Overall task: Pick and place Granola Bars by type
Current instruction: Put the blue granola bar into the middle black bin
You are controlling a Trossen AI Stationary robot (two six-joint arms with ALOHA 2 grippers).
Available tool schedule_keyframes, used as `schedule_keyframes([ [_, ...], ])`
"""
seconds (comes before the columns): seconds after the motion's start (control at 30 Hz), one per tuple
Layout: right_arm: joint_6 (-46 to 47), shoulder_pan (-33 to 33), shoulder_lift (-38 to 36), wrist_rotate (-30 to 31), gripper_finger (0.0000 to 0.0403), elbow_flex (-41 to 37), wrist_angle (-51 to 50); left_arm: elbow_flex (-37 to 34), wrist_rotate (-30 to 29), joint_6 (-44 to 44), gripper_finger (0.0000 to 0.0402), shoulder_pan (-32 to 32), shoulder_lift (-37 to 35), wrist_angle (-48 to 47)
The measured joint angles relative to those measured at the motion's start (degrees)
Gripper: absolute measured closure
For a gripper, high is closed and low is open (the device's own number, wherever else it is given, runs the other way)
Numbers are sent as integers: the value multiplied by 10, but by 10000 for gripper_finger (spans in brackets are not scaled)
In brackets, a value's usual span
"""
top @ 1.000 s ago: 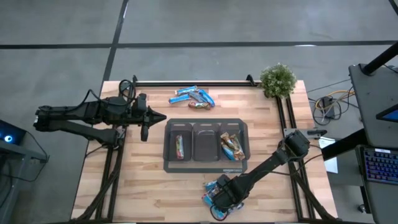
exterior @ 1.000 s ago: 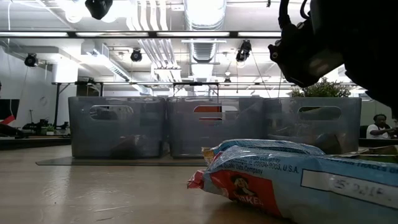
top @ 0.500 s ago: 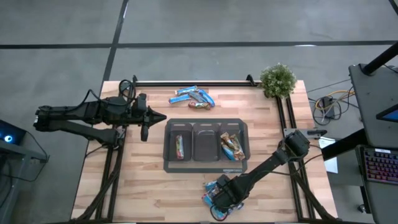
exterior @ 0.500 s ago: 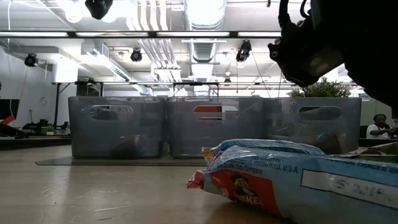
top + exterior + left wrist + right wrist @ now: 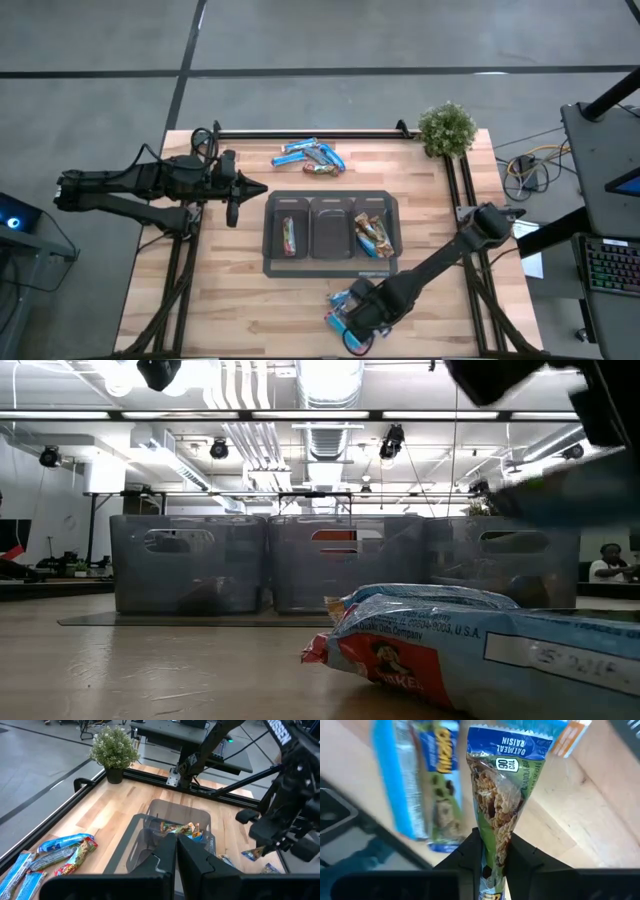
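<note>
Right gripper (image 5: 492,862) at surface's near edge, jaws pinching oatmeal raisin granola bar (image 5: 502,800) above loose bars (image 5: 345,303). Left gripper (image 5: 176,851) idle beside three-compartment tray (image 5: 330,262), jaws pressed together. More bars (image 5: 310,156) along far edge.
</note>
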Motion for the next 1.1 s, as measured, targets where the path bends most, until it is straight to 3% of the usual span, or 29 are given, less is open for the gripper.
schedule_keyframes([
  [0.47,23,-19,-134,162,353,0,4,0,0,0,401,0,0,-1],
  [1.1,-78,-190,-158,176,353,0,39,0,0,-4,401,0,0,-2],
])
